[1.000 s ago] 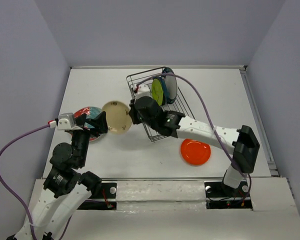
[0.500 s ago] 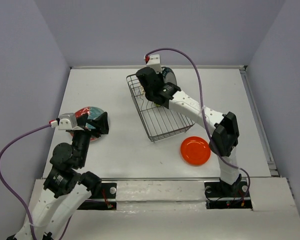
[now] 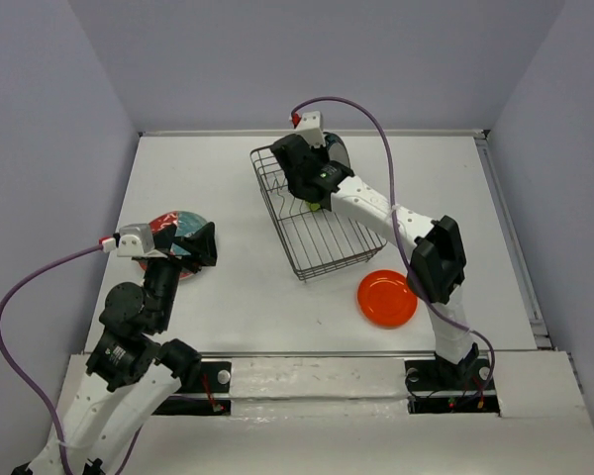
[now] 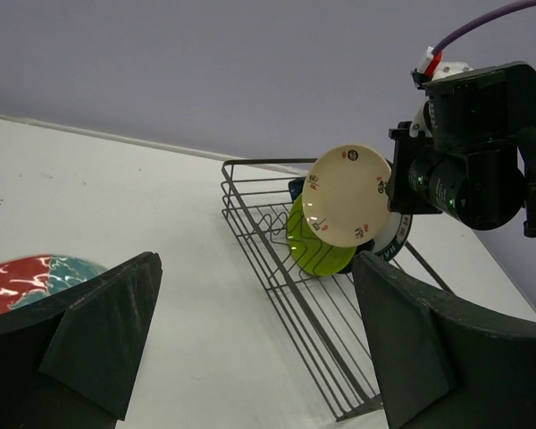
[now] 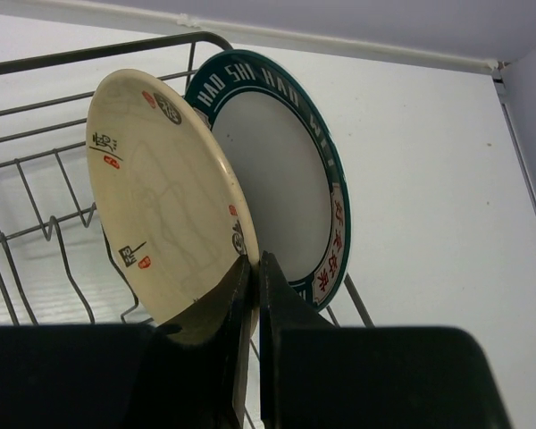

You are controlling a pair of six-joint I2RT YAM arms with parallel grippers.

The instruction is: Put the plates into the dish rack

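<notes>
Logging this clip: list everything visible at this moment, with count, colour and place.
dish rack: one, dark wire, middle of the table, towards the back
cream plate: one, cream with small marks, held upright over the rack's far end
teal-rimmed plate: one, white, standing at the rack's far end, right behind the cream plate
lime green plate: one, standing in the rack, below the cream plate
orange plate: one, flat on the table, near side of the rack
red-and-teal plate: one, flat on the table, far left
table: one, white
cables: two, purple, one per arm
left gripper: jaws open, beside the red-and-teal plate
right gripper: jaws shut on the cream plate's rim
</notes>
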